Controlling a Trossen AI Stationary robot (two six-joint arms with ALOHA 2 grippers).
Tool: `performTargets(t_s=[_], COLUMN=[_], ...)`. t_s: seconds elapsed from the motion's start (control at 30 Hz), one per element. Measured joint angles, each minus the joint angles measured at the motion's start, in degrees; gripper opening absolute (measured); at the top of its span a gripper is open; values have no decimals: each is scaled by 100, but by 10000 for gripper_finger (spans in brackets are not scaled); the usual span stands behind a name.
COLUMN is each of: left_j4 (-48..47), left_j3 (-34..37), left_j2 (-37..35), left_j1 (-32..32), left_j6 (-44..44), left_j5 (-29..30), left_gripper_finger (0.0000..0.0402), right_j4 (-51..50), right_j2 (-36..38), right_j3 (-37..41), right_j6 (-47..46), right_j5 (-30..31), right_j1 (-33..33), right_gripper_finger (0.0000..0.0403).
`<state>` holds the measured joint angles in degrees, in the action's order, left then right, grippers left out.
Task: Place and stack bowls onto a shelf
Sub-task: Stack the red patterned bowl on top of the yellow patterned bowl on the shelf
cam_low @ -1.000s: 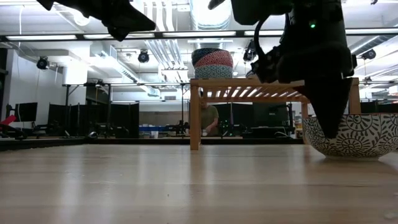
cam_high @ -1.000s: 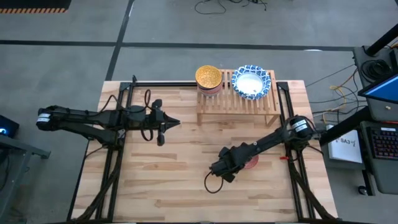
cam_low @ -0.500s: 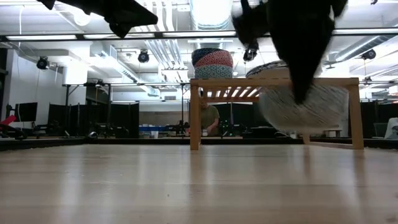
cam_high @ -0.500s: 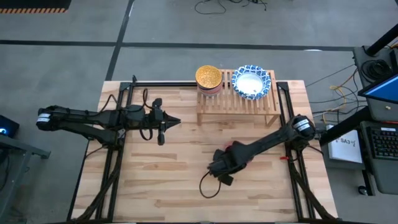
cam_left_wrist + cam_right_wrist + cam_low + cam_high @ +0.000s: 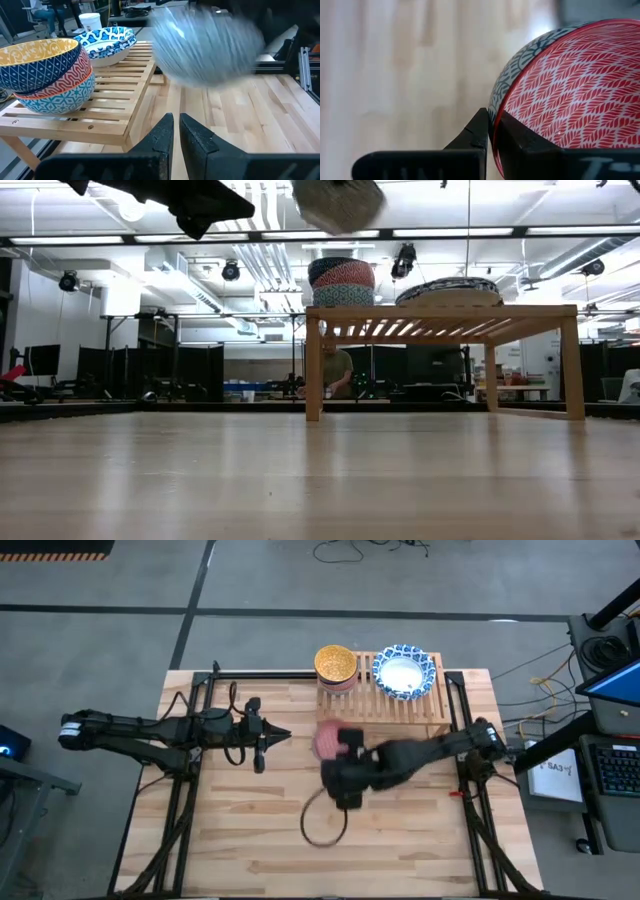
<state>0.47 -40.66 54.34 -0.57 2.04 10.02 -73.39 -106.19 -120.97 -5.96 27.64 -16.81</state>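
Observation:
My right gripper [image 5: 336, 747] is shut on a bowl [image 5: 327, 739] with a red leaf-patterned inside and a grey patterned outside, high above the table's middle, near the shelf [image 5: 383, 703]. The bowl shows at the top of the low view [image 5: 338, 202] and blurred in the left wrist view [image 5: 207, 47]. On the slatted wooden shelf stand a stack of small bowls, yellow on top [image 5: 335, 664], and a large blue-and-white bowl [image 5: 405, 672]. My left gripper [image 5: 277, 737] is shut and empty, hovering left of the shelf. My right gripper pinches the bowl's rim [image 5: 495, 114], with one finger [image 5: 516, 137] inside the bowl and one [image 5: 477, 131] outside. The bowl is lifted clear of the table and tilted.
A dark cable loop [image 5: 322, 825] hangs from the right arm over the table's near middle. Bare wood lies in front of the shelf [image 5: 440, 315]. A person [image 5: 335, 370] sits in the room beyond the table.
My right gripper has lifted the bowl from the table's right near part and carried it up, toward the table's left and far edge, to a place by the shelf's left front. The bowl is now clear of the table.

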Motion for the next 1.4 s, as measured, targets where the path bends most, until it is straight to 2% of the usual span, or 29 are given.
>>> performTargets(t_s=[0.1,0.23,0.37,0.47,0.6,0.8,1.0,1.4], left_j4=[0,-4,-10,-13,-28,-48,-48,-50], left_j3=[0,0,0,0,0,0,0,0], left_j2=[0,0,0,0,0,0,0,0], left_j1=[0,1,-1,-3,-3,-3,-3,-3], left_j6=[-20,-89,-108,-109,-123,-131,-131,-136], left_j5=[-2,-2,-3,-4,-4,-3,-2,-2], left_gripper_finger=[13,13,13,13,13,13,13,13], right_j4=[11,-8,-48,-94,-116,-135,-136,-177], right_j2=[2,2,218,292,229,158,107,107], right_j3=[-652,-1331,-1340,-1353,-1352,-1351,-1343,-1233], right_j6=[876,1893,3424,4017,4114,4251,4304,4151], right_j5=[238,192,-236,-869,-1803,-1927,-2365,-2362], right_j1=[379,1042,1724,2332,3143,3700,3829,3822], right_gripper_finger=[13,13,13,13,13,12,12,13])
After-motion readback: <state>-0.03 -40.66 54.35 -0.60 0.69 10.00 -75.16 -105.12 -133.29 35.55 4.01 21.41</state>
